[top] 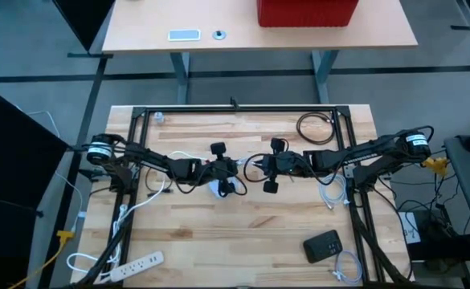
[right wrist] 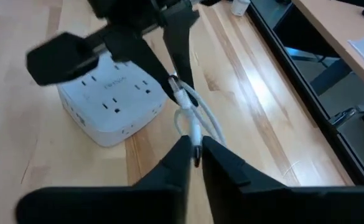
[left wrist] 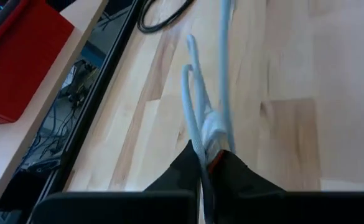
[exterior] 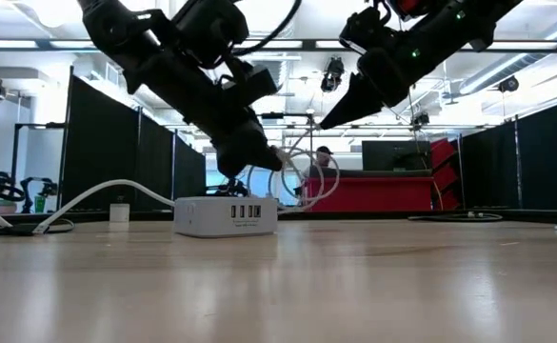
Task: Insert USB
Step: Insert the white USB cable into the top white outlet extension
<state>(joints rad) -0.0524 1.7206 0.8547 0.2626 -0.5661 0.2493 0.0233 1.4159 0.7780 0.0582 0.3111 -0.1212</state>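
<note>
A white charging hub with a row of USB ports on its near face rests flat on the wooden table; it also shows in the right wrist view. Above and just right of it, a white USB cable runs in slack loops between my two grippers. My left gripper is shut on one part of the cable. My right gripper faces it a short way off, with another part of the cable between its fingertips. My left gripper pinches the cable between its two fingers, right behind a thicker white piece that sticks out past the fingertips. The fingers slant down from the table's left. The cable is clear of the table and the hub. My right gripper has the cable's dark-tipped stretch between its two fingertips, which stand close together. The fingers slant down from the table's right. The cable loops slack from there to the left gripper, clear of the table.
A coiled black cable lies at the far right. A black device and a white cable bundle lie near the right front. A white power strip lies at the left front. A black frame rail borders the far edge.
</note>
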